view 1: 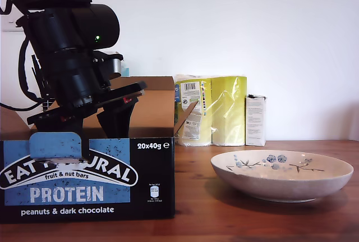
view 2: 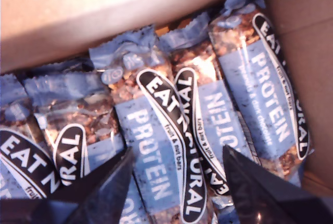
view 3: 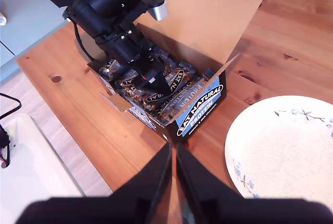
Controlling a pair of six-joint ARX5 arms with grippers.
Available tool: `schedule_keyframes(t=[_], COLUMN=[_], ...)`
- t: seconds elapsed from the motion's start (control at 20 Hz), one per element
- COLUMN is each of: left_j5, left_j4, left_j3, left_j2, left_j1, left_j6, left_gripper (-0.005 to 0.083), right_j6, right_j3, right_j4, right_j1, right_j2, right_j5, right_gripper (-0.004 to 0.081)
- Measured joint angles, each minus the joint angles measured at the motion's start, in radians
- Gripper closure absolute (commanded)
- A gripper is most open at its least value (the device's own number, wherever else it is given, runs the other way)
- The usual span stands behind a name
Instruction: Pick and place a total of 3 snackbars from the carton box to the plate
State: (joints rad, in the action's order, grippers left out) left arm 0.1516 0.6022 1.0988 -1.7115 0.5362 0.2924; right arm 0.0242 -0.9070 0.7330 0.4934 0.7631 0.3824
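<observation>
My first gripper (view 2: 174,182) hangs inside the carton box (view 1: 112,180), its two black fingers spread wide over the snackbars (view 2: 166,146) packed side by side in there. My second gripper (view 3: 173,174) is up high above the wooden table (view 3: 78,109), fingers pressed almost together, holding nothing. The plate (view 1: 282,174) sits on the exterior view's right, near the box, with no bars in it
</observation>
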Motion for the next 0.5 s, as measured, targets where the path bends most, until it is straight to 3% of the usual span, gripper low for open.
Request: schedule_keyframes(t=[0.5], left_j5=[-0.035], left_j4=[0.023], left_j3=[0.019], left_j2=[-0.020], left_j1=[0.001], left_j6=[-0.011], left_gripper=[0.0274], right_j6=[0.000], right_j3=[0.000], right_j4=[-0.008], right_j1=[0.000], right_j2=[0.000], right_j5=[0.000], right_gripper=[0.0783])
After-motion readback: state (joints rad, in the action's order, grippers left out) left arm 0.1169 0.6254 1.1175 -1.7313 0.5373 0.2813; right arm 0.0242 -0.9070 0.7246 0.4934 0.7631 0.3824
